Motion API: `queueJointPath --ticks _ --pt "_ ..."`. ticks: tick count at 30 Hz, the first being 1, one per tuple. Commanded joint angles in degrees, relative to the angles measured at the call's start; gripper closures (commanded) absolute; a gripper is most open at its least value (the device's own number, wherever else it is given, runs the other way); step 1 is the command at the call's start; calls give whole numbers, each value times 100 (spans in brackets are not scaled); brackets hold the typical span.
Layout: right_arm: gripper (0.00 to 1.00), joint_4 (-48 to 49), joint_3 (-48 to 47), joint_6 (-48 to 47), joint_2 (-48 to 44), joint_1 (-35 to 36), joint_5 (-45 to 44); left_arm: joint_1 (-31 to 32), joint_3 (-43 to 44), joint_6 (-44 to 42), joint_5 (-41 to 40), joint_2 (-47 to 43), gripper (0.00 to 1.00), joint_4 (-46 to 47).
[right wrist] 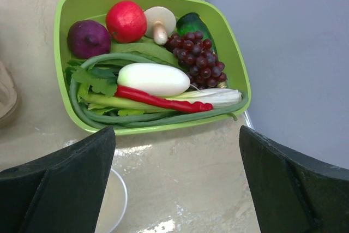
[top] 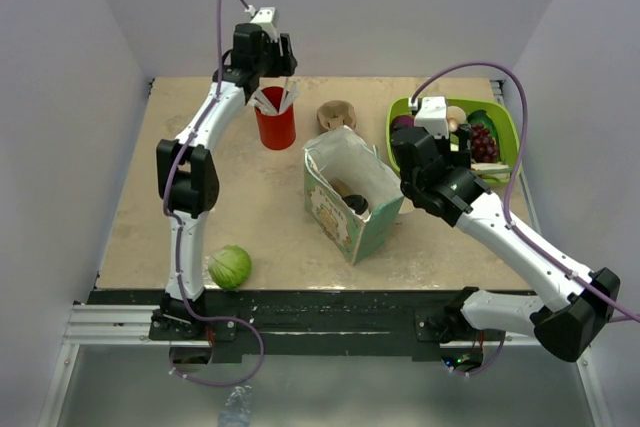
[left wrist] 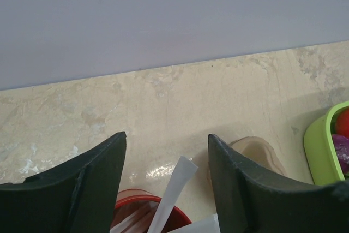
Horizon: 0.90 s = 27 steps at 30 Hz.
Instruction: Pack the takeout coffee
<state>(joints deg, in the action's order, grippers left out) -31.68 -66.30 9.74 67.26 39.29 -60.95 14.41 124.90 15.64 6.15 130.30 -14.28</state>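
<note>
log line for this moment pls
left gripper open over red cup, straw between jaws | right gripper open, empty, beside paper bag | coffee not clearly seen

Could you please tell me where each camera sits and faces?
Top external: above, behind the bases, looking down on the beige table; both arms show.
Left wrist: on left gripper, facing the back wall over the red plastic cup; its fingers show.
Right wrist: on right gripper, above the lime-green plastic tray; its fingers show.
Shared: top and right wrist both show the tray.
</note>
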Motion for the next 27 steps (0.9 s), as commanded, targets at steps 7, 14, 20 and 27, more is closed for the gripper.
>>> queueJointPath --ticks 7,14,20,27 --pt "3 22 -173 11 -91 -26 -251 18 -80 -193 413 75 58 189" --pt "4 -92 -137 125 -214 -18 -260 18 -282 -166 334 -242 100 391" --pt "4 -128 -85 248 -407 -26 -225 18 -571 -289 151 -803 100 540" --pt "4 -40 3 283 -644 -18 -260 26 -1572 -228 -202 -2383 100 1322"
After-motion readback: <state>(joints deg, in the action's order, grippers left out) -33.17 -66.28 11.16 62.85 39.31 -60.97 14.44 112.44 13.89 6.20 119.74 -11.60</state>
